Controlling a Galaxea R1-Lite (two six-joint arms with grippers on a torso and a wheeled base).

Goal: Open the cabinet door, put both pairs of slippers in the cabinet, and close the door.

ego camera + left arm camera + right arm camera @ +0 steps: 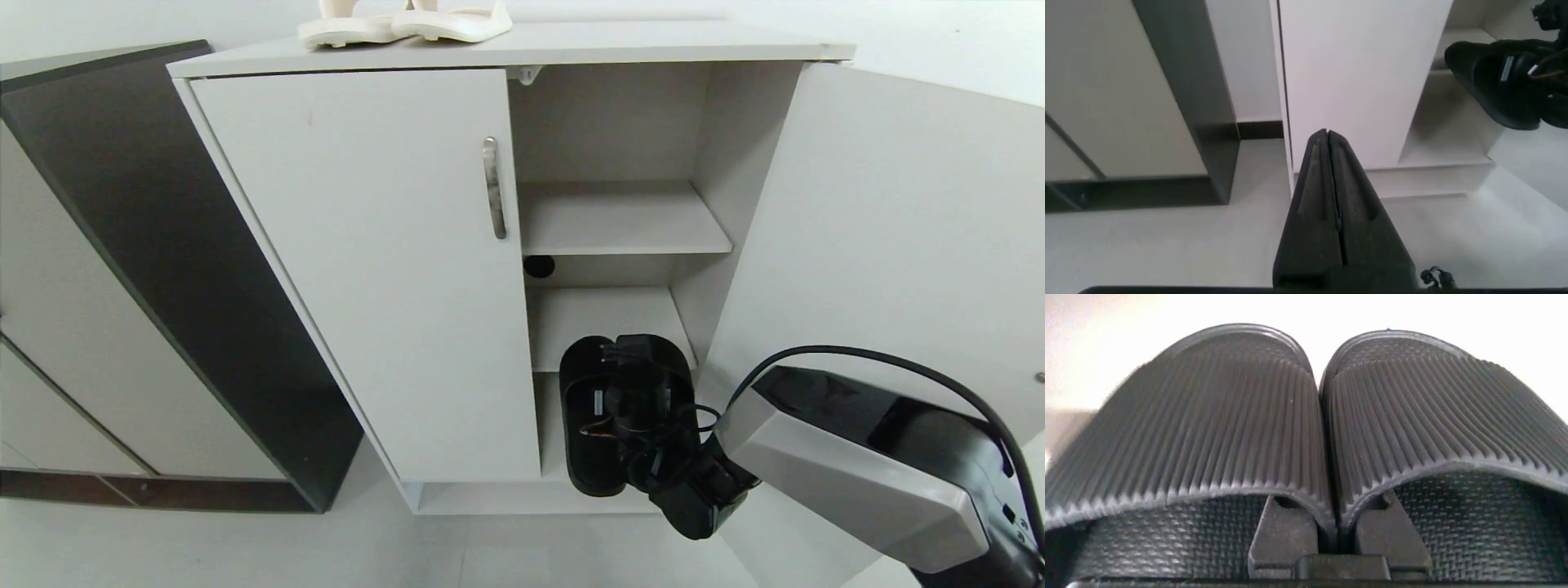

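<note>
Nearest me, my left pincer [1327, 163] hangs low over the floor in front of the closed left door [367, 269], its fingers pressed together on nothing. To the right and a little farther, my right pincer [1331, 531] is clamped on the inner strap edges of the black slippers [592, 408], held side by side in the air in front of the cabinet, at about the height of its lower shelf. The right door [882, 229] stands swung open. Farthest, the white slippers [408, 24] lie on the cabinet's top.
</note>
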